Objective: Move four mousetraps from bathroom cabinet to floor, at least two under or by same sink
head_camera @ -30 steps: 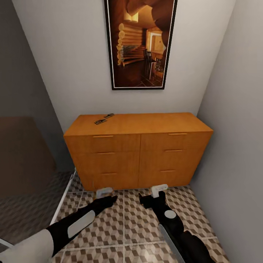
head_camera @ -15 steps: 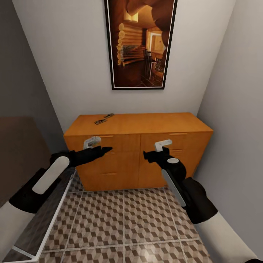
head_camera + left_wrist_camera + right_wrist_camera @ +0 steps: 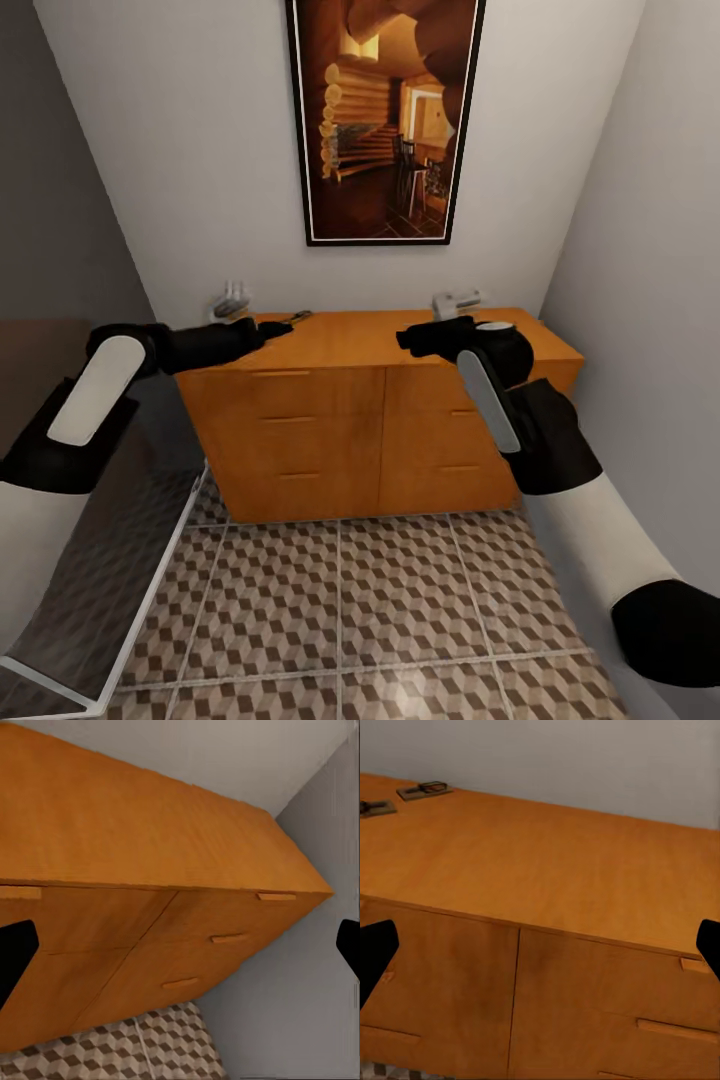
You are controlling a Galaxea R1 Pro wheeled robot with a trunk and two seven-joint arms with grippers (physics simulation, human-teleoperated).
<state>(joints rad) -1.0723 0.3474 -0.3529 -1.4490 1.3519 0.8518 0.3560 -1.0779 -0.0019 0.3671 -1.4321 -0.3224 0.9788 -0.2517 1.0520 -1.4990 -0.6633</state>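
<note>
Both arms hold level with the cabinet (image 3: 380,420) top, left gripper (image 3: 232,300) and right gripper (image 3: 455,300) spread wide and empty, seemingly poised to reach the two mousetraps (image 3: 424,790) at its back corner.

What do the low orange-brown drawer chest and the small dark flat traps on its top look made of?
The orange-brown chest looks like smooth satin wood or veneer: faint grain streaks its top. The flat traps look like dark wooden plates with thin metal wire parts, though they are too small to be sure.
</note>
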